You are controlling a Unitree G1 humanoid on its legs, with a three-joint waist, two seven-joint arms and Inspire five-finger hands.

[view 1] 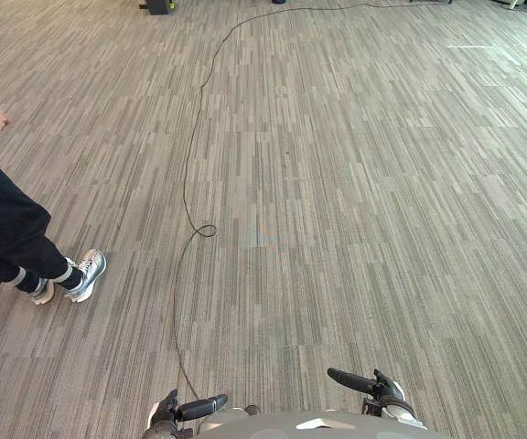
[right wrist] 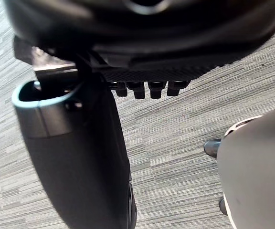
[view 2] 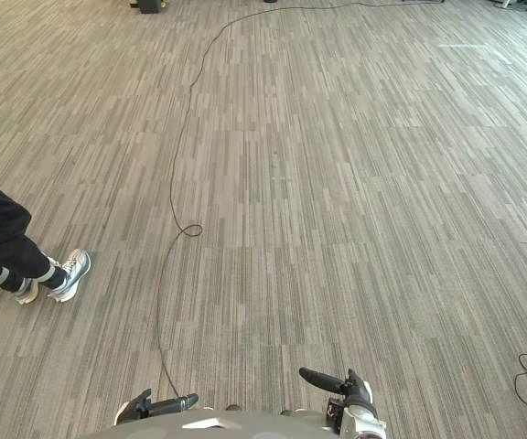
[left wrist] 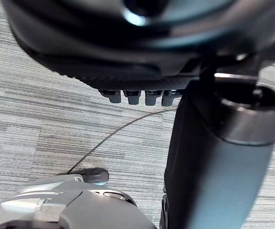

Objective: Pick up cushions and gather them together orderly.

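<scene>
The left hand (view 1: 188, 409) and right hand (view 1: 371, 383) hang low, fingers relaxed and holding nothing, above the striped carpet floor (view 1: 337, 183). A person (view 1: 7, 229) stands to the left. I cannot tell where the cushions lie. They are probably light, soft and yielding, so best pinched deep at an edge or squeezed between both hands.

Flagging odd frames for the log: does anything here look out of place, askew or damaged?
Nothing looks damaged or spilled. One thing stands out: a person stands on the carpet at the robot's left, close to its working area. The left hand and right hand hang low with straight fingers, holding nothing.
</scene>
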